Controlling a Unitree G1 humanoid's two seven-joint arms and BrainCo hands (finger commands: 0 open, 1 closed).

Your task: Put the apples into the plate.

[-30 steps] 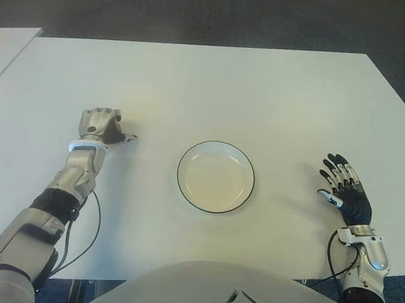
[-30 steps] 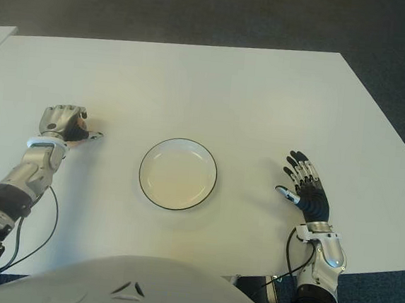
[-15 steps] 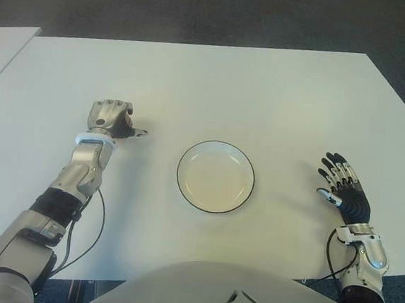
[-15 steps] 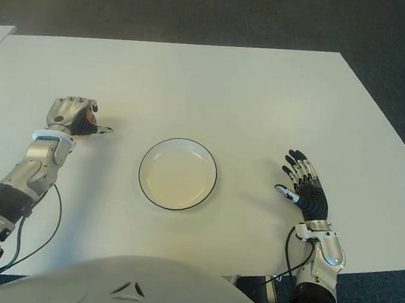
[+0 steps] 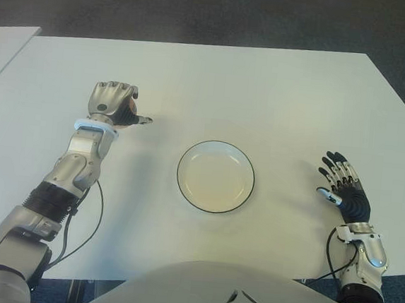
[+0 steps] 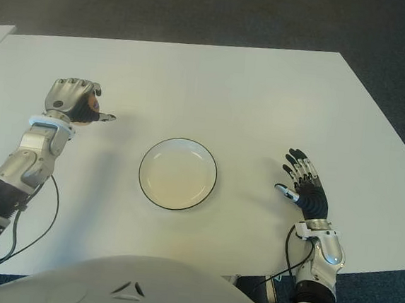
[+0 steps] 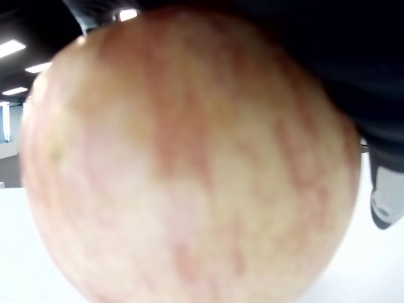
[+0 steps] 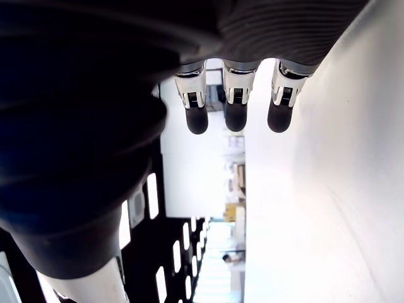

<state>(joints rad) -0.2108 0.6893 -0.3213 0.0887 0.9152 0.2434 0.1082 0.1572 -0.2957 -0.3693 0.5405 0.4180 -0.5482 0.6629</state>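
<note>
My left hand (image 5: 114,105) is curled around a red-and-yellow apple (image 7: 189,158), which fills the left wrist view. In the eye views the hand hovers over the white table (image 5: 264,93), to the left of the plate and a little farther back. Only a sliver of the apple (image 5: 129,110) shows between the fingers there. The white plate (image 5: 216,177) with a dark rim sits in the middle of the table with nothing in it. My right hand (image 5: 343,185) shows to the right of the plate, fingers spread and holding nothing.
A second white table's corner (image 5: 6,42) shows at the far left. Dark carpet (image 5: 201,9) lies beyond the table's far edge. The table's right edge runs well to the right of my right hand.
My left hand has moved farther from me and slightly right, rising with the apple in it. The right hand has stayed in place.
</note>
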